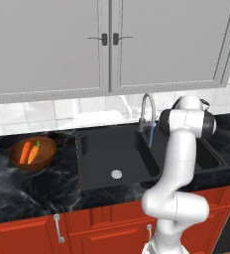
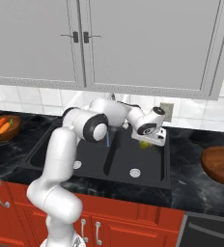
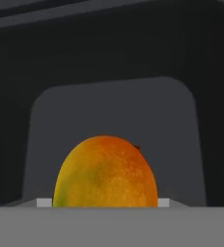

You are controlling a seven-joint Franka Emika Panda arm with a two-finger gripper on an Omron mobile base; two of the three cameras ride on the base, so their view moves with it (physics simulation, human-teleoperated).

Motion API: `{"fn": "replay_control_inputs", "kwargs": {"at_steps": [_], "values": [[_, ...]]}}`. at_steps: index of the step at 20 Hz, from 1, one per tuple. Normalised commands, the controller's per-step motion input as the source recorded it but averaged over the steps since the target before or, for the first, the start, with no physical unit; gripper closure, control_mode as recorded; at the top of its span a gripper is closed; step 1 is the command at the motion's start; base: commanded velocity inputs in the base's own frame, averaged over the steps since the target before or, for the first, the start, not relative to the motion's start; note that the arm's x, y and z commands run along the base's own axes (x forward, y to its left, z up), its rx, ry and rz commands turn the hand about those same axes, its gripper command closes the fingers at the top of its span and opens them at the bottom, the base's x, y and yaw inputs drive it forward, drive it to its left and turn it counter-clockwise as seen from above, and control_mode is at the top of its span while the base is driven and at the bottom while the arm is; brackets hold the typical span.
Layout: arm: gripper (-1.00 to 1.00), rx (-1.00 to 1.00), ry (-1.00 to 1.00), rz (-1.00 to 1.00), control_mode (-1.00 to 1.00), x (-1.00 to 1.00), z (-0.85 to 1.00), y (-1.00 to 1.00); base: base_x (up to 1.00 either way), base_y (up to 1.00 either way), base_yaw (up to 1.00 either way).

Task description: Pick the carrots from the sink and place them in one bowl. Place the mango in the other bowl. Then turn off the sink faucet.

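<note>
Support surface: black marbled countertop point(image 1: 32, 191), set over red base cabinets point(image 1: 25, 235) w/ silver handles. Sink point(image 1: 94, 163), black double-basin, is recessed into the counter at center; one round silver drain point(image 1: 116, 173) per basin. Faucet point(image 1: 146, 111) stands at the far rim, betw. the basins. Left end of counter: wooden bowl point(image 1: 46, 155) resting directly on the top, well apart from sink. Right end: second wooden bowl point(image 2: 220, 164), also directly on the top, apart from the sink's right rim.

Grey cabinets point(image 1: 107, 44), seemingly marble counter point(image 1: 32, 191)
</note>
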Motion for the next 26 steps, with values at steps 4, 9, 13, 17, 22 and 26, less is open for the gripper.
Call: {"fn": "replay_control_inputs", "kwargs": {"at_steps": [4, 9, 13, 17, 22, 26], "values": [[1.00, 0.00, 0.01, 0.00, -1.00, -0.63, 0.83, 0.00, 0.00, 0.00, 0.00], [1.00, -0.02, 0.08, -0.01, -1.00, -0.61, 0.70, 0.00, 0.00, 0.00, 0.00], [1.00, -0.02, 0.11, -0.05, -1.00, -0.50, 0.75, 0.00, 0.00, 0.00, 0.00], [1.00, -0.04, 0.09, -0.08, -1.00, -0.32, 0.64, -0.02, 0.00, 0.00, 0.00], [1.00, -0.05, 0.01, -0.11, -1.00, -0.18, 0.20, -0.32, 0.00, 0.00, 0.00], [1.00, -0.03, 0.04, -0.17, -1.00, -0.11, 0.06, -0.45, 0.00, 0.00, 0.00]]}}
